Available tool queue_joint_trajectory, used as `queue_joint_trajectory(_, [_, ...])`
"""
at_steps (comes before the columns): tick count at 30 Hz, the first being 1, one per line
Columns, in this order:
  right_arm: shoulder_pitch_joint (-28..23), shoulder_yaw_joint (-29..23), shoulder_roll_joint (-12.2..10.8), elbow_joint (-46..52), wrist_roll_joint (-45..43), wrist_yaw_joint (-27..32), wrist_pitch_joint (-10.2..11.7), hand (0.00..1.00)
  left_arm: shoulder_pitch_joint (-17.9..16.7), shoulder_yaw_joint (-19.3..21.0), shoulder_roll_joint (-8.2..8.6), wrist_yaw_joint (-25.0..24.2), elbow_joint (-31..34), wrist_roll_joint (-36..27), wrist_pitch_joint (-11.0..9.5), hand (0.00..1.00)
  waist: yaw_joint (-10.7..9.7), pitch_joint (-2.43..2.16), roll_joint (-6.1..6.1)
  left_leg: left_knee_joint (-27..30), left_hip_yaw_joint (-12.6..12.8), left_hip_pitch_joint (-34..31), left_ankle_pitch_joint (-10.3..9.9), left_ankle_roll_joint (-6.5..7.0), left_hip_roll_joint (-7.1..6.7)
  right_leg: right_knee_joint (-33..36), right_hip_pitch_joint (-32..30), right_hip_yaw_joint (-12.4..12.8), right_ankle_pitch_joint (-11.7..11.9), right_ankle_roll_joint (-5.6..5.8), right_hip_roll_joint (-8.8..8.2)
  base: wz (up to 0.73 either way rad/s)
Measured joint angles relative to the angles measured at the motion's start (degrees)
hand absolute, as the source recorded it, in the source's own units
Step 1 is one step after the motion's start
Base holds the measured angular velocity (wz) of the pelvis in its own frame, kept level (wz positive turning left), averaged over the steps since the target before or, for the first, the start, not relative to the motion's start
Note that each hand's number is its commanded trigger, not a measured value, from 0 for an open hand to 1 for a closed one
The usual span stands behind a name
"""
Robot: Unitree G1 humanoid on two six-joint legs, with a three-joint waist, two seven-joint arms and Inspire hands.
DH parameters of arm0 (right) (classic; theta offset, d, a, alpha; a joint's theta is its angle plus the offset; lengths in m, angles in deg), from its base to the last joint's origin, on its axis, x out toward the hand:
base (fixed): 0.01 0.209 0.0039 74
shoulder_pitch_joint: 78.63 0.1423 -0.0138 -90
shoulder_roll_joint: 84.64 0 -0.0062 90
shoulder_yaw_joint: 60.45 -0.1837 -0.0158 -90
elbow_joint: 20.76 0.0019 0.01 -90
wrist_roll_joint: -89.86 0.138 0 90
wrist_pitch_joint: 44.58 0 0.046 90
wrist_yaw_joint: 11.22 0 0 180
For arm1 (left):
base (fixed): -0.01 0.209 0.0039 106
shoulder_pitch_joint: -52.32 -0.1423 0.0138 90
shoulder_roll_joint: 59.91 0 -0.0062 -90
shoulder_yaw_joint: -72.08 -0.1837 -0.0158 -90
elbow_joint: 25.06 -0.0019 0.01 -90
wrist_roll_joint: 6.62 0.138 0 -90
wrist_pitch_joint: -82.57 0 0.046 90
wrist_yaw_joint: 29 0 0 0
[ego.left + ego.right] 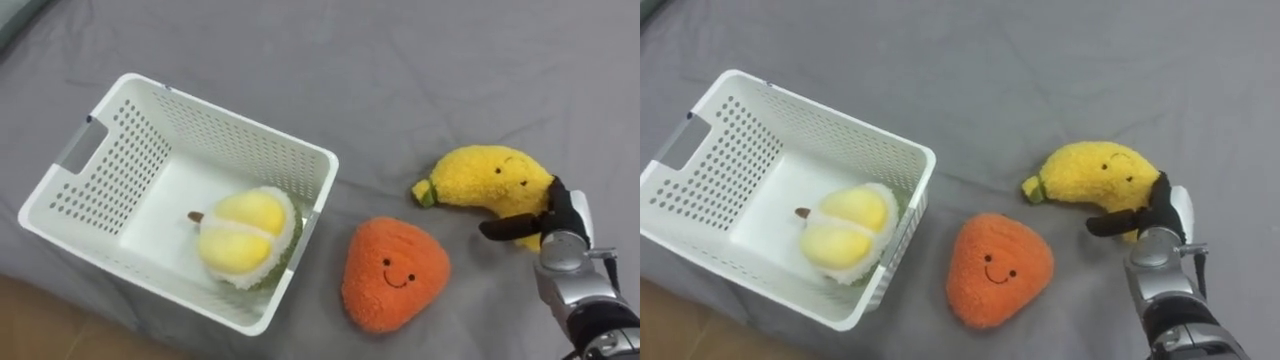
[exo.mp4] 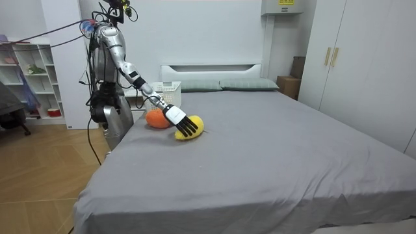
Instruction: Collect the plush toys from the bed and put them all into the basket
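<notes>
A yellow banana plush with a stitched face lies on the grey bed at the right. My right hand reaches it from the lower right. The hand is open, its thumb against the banana's near side and its straight fingers at the toy's right end. An orange plush with a smiling face lies just left of the banana, apart from the hand. At the left stands a white perforated basket, and a yellow durian plush lies inside it. In the room view I stand at the bedside with my right arm stretched over the banana plush.
The basket's near corner sits close to the bed's edge, with wooden floor beyond it. Pillows lie at the head of the bed. A white shelf unit stands behind me and wardrobes line the far wall.
</notes>
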Motion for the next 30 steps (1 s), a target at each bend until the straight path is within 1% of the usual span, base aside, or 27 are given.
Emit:
queue_joint_trajectory(1, [0.66,-0.03,0.0,-0.16,0.25,0.99,0.0,1.0,0.02,-1.22,0.0,0.06,0.12,0.02,-0.11,0.0,0.0,-0.04,0.08,0.23,-0.38,-0.2,0.05,0.01,-0.1,0.02,0.04,-0.4,0.0,0.0,-0.07,0.17])
queue_joint_trajectory(3, [1.76,-0.06,0.0,-0.16,0.54,2.3,0.11,1.0,0.02,-2.15,0.0,0.07,0.2,0.02,-0.27,0.0,0.01,-0.04,0.09,0.42,-0.83,-0.44,0.25,-0.01,-0.27,0.02,0.08,-0.85,0.0,0.0,-0.18,0.16])
queue_joint_trajectory(5, [2.93,-0.14,0.01,-0.19,1.24,3.81,0.85,1.0,-0.03,-2.36,0.0,0.18,0.19,0.02,-0.36,0.0,0.1,-0.02,0.16,0.86,-1.35,-0.78,0.39,0.03,-0.45,0.02,0.19,-1.45,0.0,0.0,-0.3,0.15])
queue_joint_trajectory(7, [3.54,-0.13,0.01,-0.2,1.97,4.8,0.96,1.0,-0.02,-2.53,-0.01,0.2,-0.11,0.02,-0.36,0.0,0.16,0.04,0.33,0.86,-1.75,-0.81,0.59,0.07,-0.62,0.09,0.32,-1.9,0.0,0.01,-0.43,0.12])
queue_joint_trajectory(11, [3.98,-0.24,0.21,-0.19,2.5,5.73,1.3,1.0,-0.04,-2.95,0.0,-0.17,-0.59,0.04,-0.19,0.0,0.75,0.09,0.72,0.67,-1.84,-0.89,0.84,0.02,-0.65,0.15,0.3,-2.13,0.02,0.03,-0.49,0.02])
queue_joint_trajectory(17, [3.97,-0.24,0.57,-0.19,2.56,5.66,1.3,1.0,-0.03,-3.37,0.06,-0.71,-0.27,0.03,-0.19,0.0,0.92,0.05,1.54,0.49,-1.89,-0.91,0.98,-0.12,-0.61,0.14,0.2,-2.29,0.02,0.01,-0.45,0.0])
queue_joint_trajectory(19, [3.96,-0.23,0.57,-0.17,2.59,5.39,1.35,1.0,-0.02,-3.37,0.06,-0.9,-0.03,0.04,-0.28,0.0,0.94,0.05,1.62,0.44,-1.77,-0.92,0.98,-0.11,-0.61,0.14,0.16,-2.29,0.02,0.01,-0.47,0.0])
queue_joint_trajectory(21, [3.96,-0.23,0.57,-0.15,2.59,5.15,1.87,1.0,-0.01,-3.37,0.06,-1.05,0.13,0.04,-0.38,0.0,0.91,0.05,1.62,0.41,-1.71,-0.91,0.98,-0.1,-0.61,0.14,0.15,-2.29,0.02,0.01,-0.48,0.0])
queue_joint_trajectory(25, [3.89,-0.2,0.57,-0.26,2.98,4.14,3.8,1.0,0.01,-3.37,0.05,-1.41,0.64,-0.01,-0.72,0.0,0.61,0.05,1.63,0.23,-1.74,-0.79,0.99,-0.1,-0.62,0.11,0.22,-2.41,0.02,0.02,-0.5,0.0])
queue_joint_trajectory(30, [2.5,-0.01,0.65,-0.89,3.54,1.71,3.88,1.0,-0.05,-3.36,0.04,-1.4,0.0,0.0,-0.8,0.0,0.0,0.06,1.61,0.21,-1.73,-0.69,1.02,-0.06,-0.63,0.12,0.27,-1.98,0.01,0.03,-0.51,-0.01])
